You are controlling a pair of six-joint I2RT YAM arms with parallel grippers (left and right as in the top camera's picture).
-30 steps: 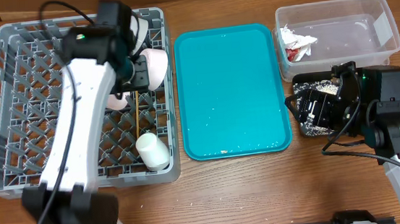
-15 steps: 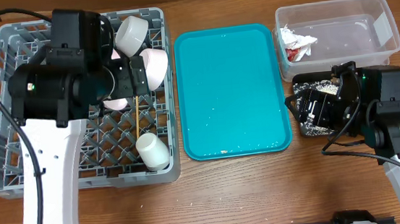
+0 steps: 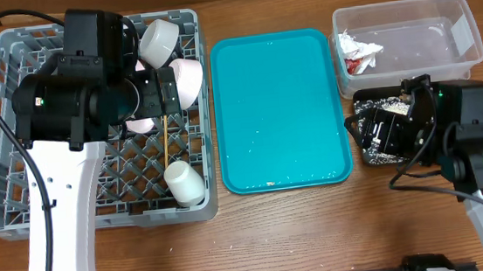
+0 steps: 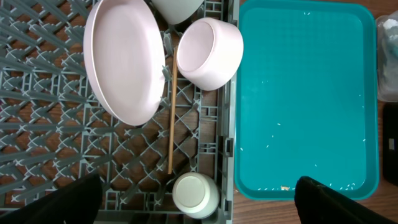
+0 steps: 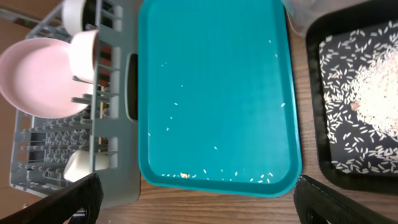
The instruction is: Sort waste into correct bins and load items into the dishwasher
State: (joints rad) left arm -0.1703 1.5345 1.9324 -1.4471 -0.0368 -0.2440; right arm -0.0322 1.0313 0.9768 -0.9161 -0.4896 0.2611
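Note:
The grey dishwasher rack (image 3: 13,129) holds a pinkish plate (image 4: 121,59) on edge, a pink-white bowl (image 4: 209,53), a white bowl (image 3: 163,41) at its back wall, a white cup (image 4: 196,194) and a wooden chopstick (image 4: 171,118). My left gripper (image 4: 196,190) hangs open high above the rack and holds nothing. The clear tub (image 3: 426,36) contains the red-and-white wrapper (image 3: 359,53). Rice (image 5: 373,93) lies in the black tray (image 5: 357,174). My right gripper (image 5: 198,190) is open and empty, above the black tray.
The teal tray (image 3: 278,106) lies between the rack and the bins. A few rice grains and a small brown lump (image 5: 184,175) sit along its near rim. Bare wooden table runs along the front.
My left gripper has opened and drawn back from the rack's far corner, leaving the white bowl there. The right arm has not moved.

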